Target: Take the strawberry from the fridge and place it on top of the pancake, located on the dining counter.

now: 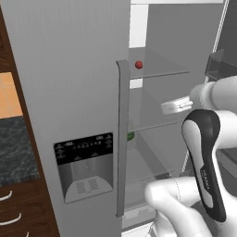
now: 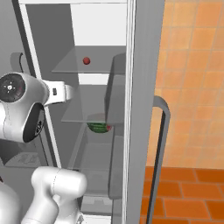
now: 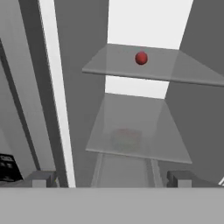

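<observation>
Fridge (image 1: 69, 69) open — strawberry (image 3: 141, 57) sits alone on its upper glass shelf (image 3: 175, 70). Tool (image 3: 111, 178) spread wide, empty, well below the berry. Risk — tiny round fruit rolls if a finger nudges it.

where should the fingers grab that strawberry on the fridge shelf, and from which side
Grip the strawberry across its round middle, coming straight in from the open front of the fridge, level with the upper glass shelf. It sits alone and small on flat glass, so a front approach with the open gripper looks clearest.

kitchen, open fridge (image 1: 69, 69), dark granite worktop (image 1: 16, 148), wood drawers (image 1: 18, 213)
</observation>
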